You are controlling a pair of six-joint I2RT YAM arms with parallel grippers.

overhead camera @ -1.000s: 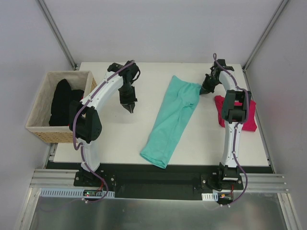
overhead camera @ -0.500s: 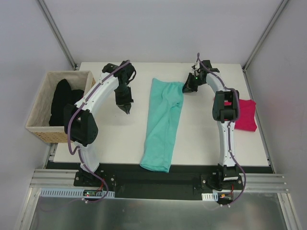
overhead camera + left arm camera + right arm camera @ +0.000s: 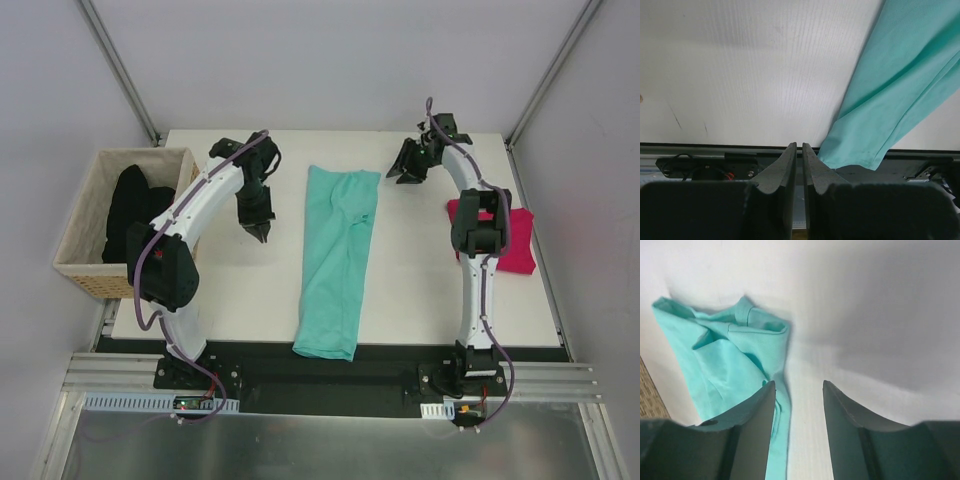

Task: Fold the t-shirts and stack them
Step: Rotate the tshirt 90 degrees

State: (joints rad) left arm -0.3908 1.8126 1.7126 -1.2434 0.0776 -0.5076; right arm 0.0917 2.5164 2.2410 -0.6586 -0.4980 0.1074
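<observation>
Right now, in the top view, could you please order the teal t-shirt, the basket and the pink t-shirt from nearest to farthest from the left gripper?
From the left gripper:
1. teal t-shirt, just to its right, mid-table.
2. basket, off the table's left edge.
3. pink t-shirt, at the far right edge, behind the right arm.

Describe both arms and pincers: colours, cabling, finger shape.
Both the left arm and right arm have white links, black joint housings and a purple cable running along them. The left pincer and right pincer are black, with tapered wedge-shaped fingers.
</observation>
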